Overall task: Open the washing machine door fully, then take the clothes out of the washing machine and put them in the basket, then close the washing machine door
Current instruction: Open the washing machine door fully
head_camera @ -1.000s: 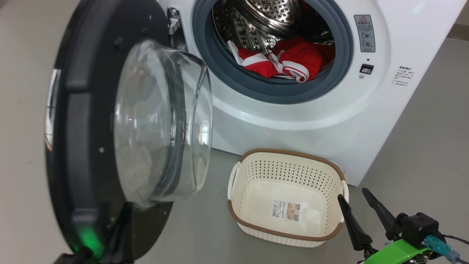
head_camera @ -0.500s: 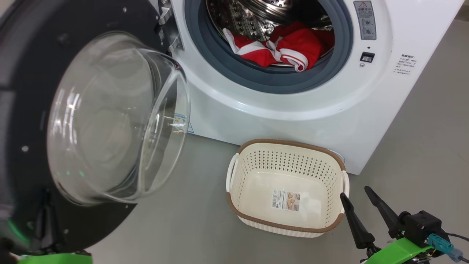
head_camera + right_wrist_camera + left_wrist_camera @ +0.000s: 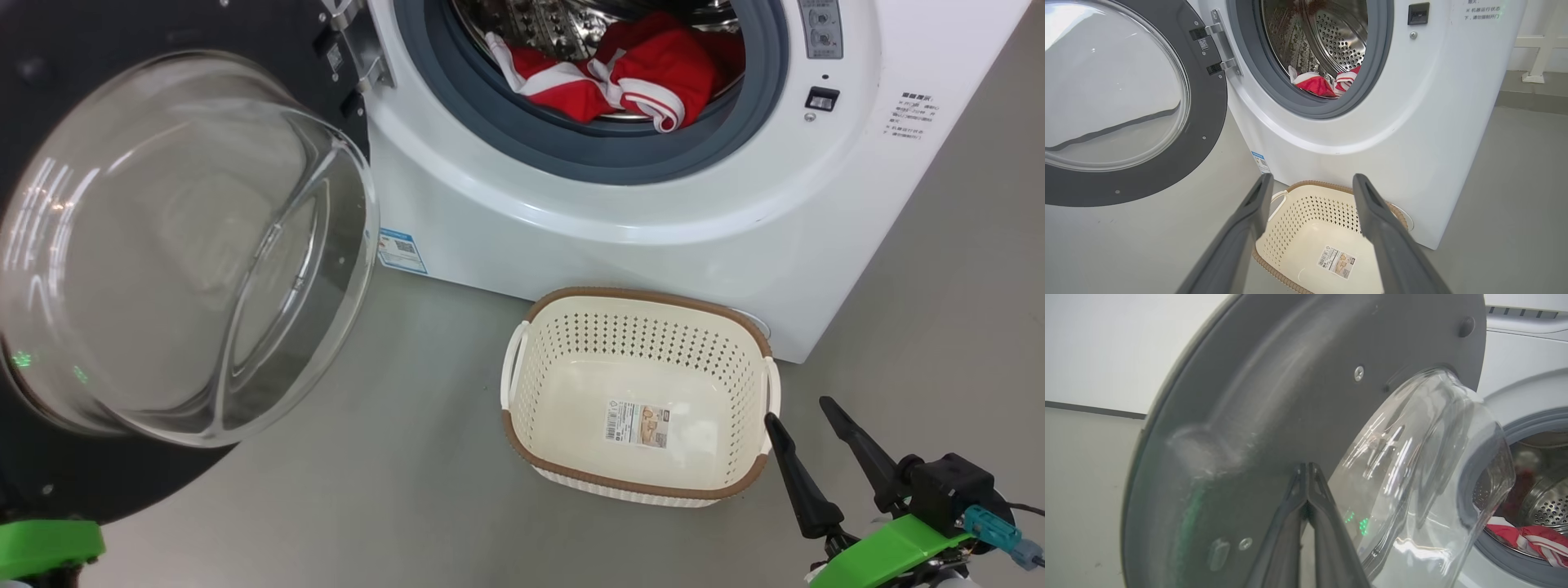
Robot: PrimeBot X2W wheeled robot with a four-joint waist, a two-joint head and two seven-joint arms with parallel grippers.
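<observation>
Right tool (image 3: pixel 796 408) splayed near perforated cream basket (image 3: pixel 637 347) (woven-look rim).

Head cam sits high and tips down at the washer (image 3: pixel 620 229) front. The basket (image 3: pixel 637 343) on the floor (image 3: pixel 392 457) is mid-frame, and the swung-out door (image 3: pixel 180 245) is right up close on the left. Left wrist cam is jammed in near the door's inner face, looking along the pinched-together left gripper (image 3: pixel 1306 467), with the drum mouth peeking in at the right edge. Right wrist cam rides low, aimed over the basket at the washer through the spread right gripper (image 3: pixel 1312 179). Head and right wrist share door, basket and washer mouth. All three catch the door glass and the clothes (image 3: pixel 645 73).
</observation>
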